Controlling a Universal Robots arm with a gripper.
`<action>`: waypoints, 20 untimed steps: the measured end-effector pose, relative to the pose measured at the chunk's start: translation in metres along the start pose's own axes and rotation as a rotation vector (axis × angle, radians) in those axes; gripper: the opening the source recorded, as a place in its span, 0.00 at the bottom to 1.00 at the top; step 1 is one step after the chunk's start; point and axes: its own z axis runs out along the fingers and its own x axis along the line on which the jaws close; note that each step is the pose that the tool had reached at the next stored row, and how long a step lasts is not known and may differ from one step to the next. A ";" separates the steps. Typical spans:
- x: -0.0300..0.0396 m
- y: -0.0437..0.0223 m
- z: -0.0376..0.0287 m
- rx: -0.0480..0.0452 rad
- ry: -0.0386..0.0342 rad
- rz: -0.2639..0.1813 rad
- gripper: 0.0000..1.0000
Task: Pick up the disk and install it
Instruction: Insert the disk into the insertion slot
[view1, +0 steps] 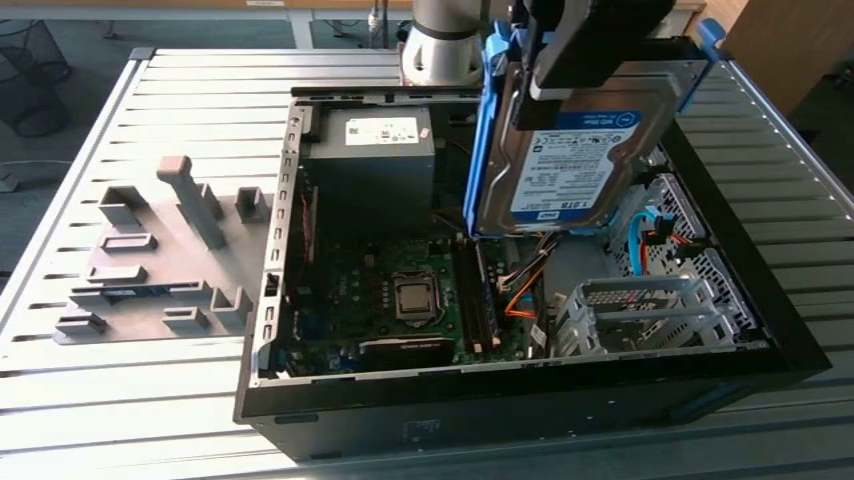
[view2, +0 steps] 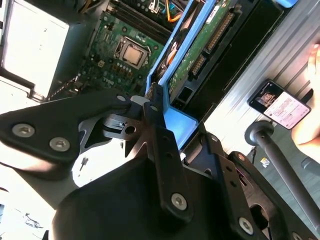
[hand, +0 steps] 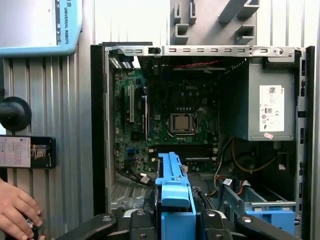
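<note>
- The disk (view1: 574, 160) is off the bench and hangs in the air above the open computer case (view1: 534, 410). It sits over the side of the case on the exterior view's right, so the pick-up looks done.
- It is not yet installed. It is tilted on edge with its label facing the exterior view, and it is clear of the case floor and of every bay.
- It is a flat silver drive with a white-and-blue label. A blue carrier frame (hand: 175, 200) runs round its edges, and in the second wrist view its green circuit-board underside and connector edge face the case interior.
- The end effector (view1: 594, 70) is clamped on the disk at its upper end, with a finger (view2: 162, 135) pressed on the blue frame.
- Inside the case, below the disk, stands a silver drive cage (view1: 641, 310) with no drive in it; I judge this the likely seat.
- Further inside the case are the motherboard (view1: 400, 290) and the grey power supply (view1: 374, 150).
- Outside the case, a grey fixture plate (view1: 147, 260) lies on the slatted bench (view1: 134, 420), and a person's hand (hand: 17, 207) rests near the case.
</note>
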 end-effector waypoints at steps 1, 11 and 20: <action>0.0017 -0.0001 0.0002 0.0000 0.0001 0.000 0.37; 0.0183 -0.0077 0.0033 0.0005 0.0206 0.000 0.37; 0.0215 -0.0286 0.0130 0.0005 0.0218 -0.001 0.37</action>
